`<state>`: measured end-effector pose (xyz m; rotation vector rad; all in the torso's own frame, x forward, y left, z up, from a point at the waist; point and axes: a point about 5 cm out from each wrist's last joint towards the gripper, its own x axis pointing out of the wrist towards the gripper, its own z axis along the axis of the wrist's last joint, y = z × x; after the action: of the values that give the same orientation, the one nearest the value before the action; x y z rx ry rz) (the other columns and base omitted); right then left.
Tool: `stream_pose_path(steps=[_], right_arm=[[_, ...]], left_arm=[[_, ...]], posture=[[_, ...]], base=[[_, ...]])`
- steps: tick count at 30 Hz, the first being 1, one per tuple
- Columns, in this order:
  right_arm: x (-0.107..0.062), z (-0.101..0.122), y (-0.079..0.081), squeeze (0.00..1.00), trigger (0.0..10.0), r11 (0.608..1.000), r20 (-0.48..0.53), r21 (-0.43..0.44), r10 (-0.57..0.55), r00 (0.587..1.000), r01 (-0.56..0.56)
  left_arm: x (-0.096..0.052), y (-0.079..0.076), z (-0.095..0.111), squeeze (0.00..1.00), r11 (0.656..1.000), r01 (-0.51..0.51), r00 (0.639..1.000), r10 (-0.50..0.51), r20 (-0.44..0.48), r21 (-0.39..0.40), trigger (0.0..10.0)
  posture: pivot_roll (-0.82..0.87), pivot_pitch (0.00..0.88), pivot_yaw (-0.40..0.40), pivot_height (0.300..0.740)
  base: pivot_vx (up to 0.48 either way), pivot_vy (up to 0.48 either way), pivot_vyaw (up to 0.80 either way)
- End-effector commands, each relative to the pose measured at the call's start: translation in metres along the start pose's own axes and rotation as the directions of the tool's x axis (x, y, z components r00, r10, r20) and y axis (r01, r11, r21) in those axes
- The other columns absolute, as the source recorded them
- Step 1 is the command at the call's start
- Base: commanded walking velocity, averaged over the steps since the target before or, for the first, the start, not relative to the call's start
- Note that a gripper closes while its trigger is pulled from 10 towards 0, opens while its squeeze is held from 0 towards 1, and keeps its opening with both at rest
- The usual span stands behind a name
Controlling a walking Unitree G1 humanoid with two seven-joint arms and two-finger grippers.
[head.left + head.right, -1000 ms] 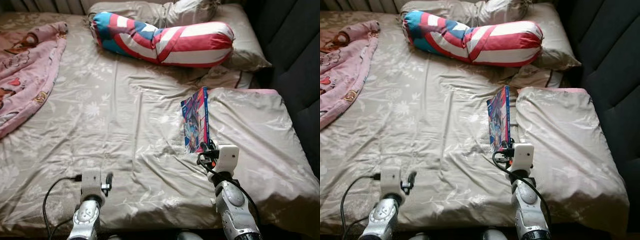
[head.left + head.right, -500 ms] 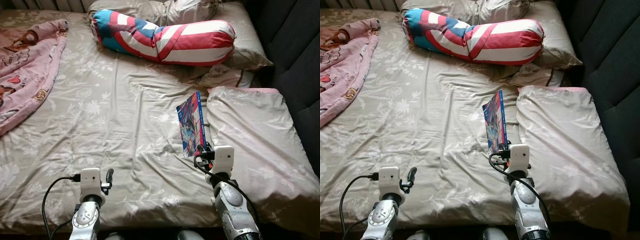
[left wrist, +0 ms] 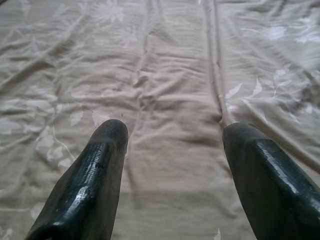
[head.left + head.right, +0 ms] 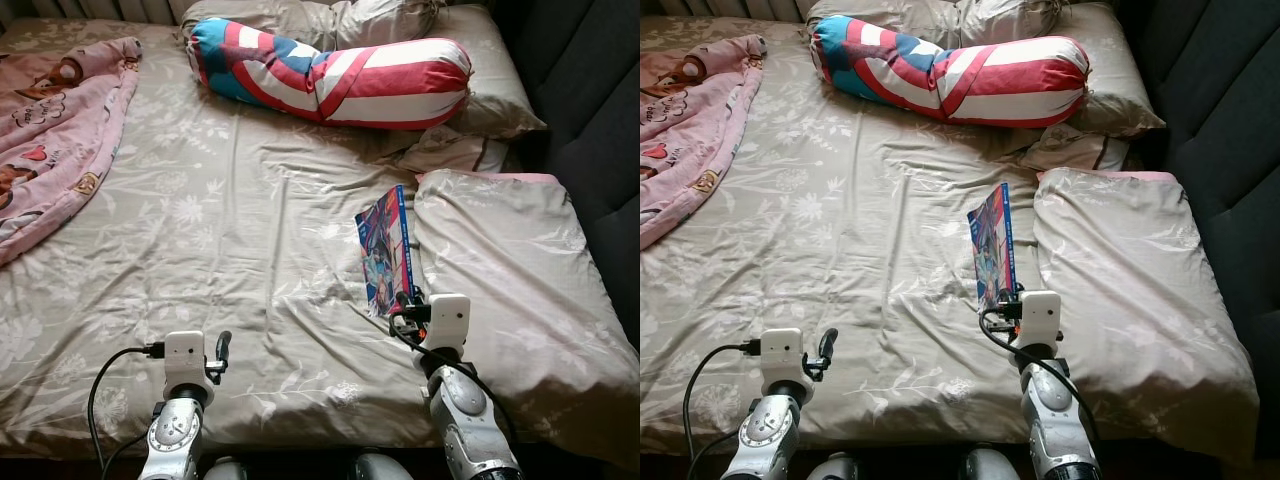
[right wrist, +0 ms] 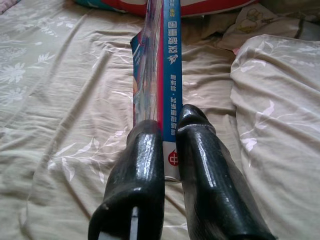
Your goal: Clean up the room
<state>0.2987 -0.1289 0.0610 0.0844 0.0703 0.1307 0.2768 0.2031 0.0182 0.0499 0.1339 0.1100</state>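
Over the bed (image 4: 230,230), the right tool (image 5: 170,131) pinches a thin blue-spined book (image 4: 388,248) upright, beside a folded quilt (image 4: 510,270); the left tool (image 3: 172,131) hovers, fingers spread, above bare sheet.

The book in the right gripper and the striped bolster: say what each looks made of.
Book: thin paper or card with a glossy printed cover, judging by its sheen and blue printed spine; it is pinched on edge in the right gripper.
Striped bolster: soft stuffed fabric, matte, probably woven cotton or polyester; it bulges and creases like a cushion.
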Motion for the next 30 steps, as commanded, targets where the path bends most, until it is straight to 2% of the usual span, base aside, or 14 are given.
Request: stream_pose_path(steps=[1,9,10,14,30], right_arm=[[-0.0018,0.0079,-0.0055,0.00,10.0,1.000,0.051,-0.001,-0.023,0.998,0.023],[-0.0006,0.0043,-0.0054,0.00,10.0,1.000,0.014,-0.013,-0.025,1.000,0.025],[-0.0002,0.0033,-0.0046,0.00,10.0,1.000,0.009,-0.007,-0.022,1.000,0.022],[-0.0013,0.0042,-0.0049,0.00,10.0,1.000,0.031,-0.006,-0.022,0.999,0.022],[-0.0018,0.0031,-0.0050,0.00,10.0,1.000,0.026,-0.001,-0.019,0.999,0.019]], left_arm=[[-0.0044,-0.0008,-0.0060,0.00,1.000,0.005,1.000,-0.005,-0.021,0.001,10.0],[-0.0044,-0.0026,-0.0067,0.00,1.000,0.016,1.000,-0.015,-0.027,0.008,10.0],[-0.0043,-0.0036,-0.0064,0.00,1.000,0.022,0.999,-0.022,-0.024,0.013,10.0],[-0.0043,-0.0047,-0.0061,0.00,1.000,0.026,0.999,-0.025,-0.021,0.017,10.0],[-0.0011,-0.0095,-0.0014,0.00,0.999,0.049,0.999,-0.049,-0.005,0.013,10.0]], posture=[[-0.06,0.256,-0.106,0.655],[-0.07,0.255,-0.107,0.655],[-0.07,0.257,-0.107,0.645],[-0.07,0.256,-0.107,0.630],[-0.07,0.257,-0.107,0.630]], base=[[0.000,0.000,0.00],[0.000,0.000,0.00],[0.000,0.000,0.00],[0.000,0.000,0.00],[0.000,0.000,0.00]])
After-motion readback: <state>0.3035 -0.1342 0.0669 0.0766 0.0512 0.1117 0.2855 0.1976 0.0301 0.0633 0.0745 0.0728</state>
